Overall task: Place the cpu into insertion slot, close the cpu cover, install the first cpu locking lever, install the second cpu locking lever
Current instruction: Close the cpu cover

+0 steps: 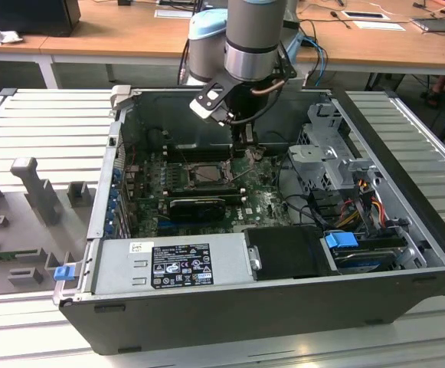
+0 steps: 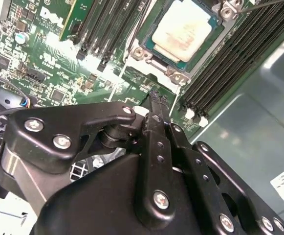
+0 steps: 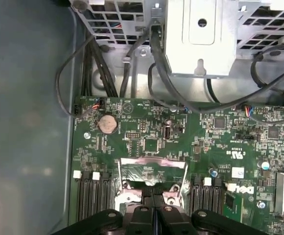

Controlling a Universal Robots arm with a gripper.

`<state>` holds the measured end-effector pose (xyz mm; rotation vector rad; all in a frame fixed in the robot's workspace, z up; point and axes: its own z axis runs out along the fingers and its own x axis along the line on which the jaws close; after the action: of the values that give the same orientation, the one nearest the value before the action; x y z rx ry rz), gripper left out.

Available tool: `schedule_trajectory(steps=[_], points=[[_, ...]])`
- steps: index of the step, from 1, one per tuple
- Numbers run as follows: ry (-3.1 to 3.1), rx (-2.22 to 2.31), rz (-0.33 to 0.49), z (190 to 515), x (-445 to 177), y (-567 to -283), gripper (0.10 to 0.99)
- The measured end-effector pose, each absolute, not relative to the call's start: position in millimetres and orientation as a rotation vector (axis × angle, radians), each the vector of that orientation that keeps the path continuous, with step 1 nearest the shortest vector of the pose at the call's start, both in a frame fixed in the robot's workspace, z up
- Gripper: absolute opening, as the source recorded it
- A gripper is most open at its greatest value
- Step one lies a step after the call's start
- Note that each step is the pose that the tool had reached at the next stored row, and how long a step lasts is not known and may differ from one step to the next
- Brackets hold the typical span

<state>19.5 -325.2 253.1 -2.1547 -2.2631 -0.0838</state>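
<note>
exterior view: high, looking down into case | both wrist views: close over motherboard

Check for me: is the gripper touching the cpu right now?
Apart. In the second wrist view the shut gripper stops short of the cpu, with metal socket frame and green motherboard showing between them.

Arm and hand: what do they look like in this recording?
The arm is a silver-grey tube with pale blue joint caps and a black wrist section with a cable beside it. The hand is matte black: jointed linkage bars pinned with silver screws, tapering to two slim fingers.
</note>
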Motion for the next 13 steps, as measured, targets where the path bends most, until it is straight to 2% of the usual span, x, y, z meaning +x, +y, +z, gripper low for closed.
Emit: schedule_trajectory(steps=[13], points=[[-2.259, -2.157, -0.081, 253, 44, -325, 0.106]])
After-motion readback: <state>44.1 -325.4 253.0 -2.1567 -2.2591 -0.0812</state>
